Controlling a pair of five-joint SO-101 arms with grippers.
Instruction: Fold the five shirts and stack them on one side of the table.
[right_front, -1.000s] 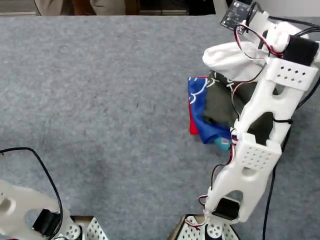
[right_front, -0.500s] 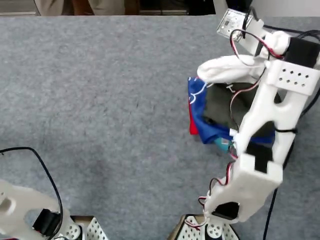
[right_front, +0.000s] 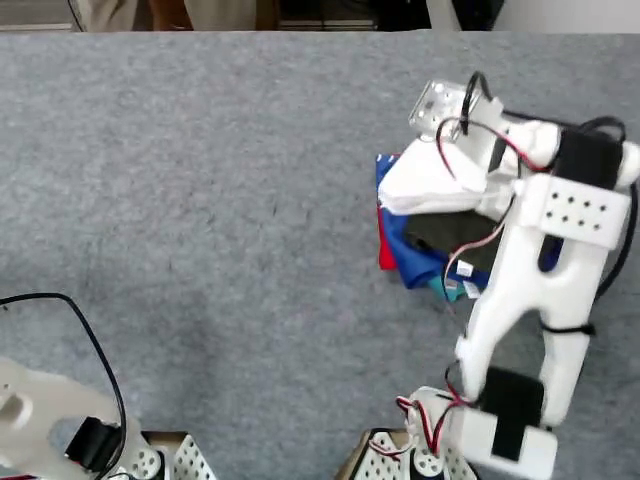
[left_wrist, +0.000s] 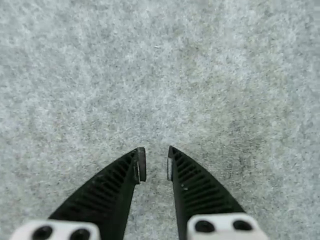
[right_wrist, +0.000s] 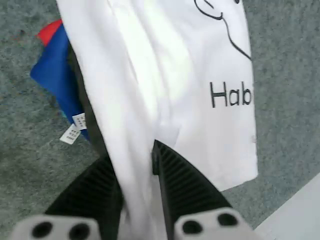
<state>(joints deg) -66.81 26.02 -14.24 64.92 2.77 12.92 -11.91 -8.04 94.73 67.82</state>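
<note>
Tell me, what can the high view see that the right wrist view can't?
The high view adds the big picture: the whole right arm bent over the pile, the other arm sitting at the near corner with its black cable, and lots of bare grey table. The right wrist view adds the close-up: the right end effector pinching the white shirt, plus black lettering on it. Both share the white shirt over the blue shirt, with a red shirt peeking out beneath.

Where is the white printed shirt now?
High view, right side: the white printed shirt sits in the right gripper, over the dark shirt and blue shirt of the pile.
</note>
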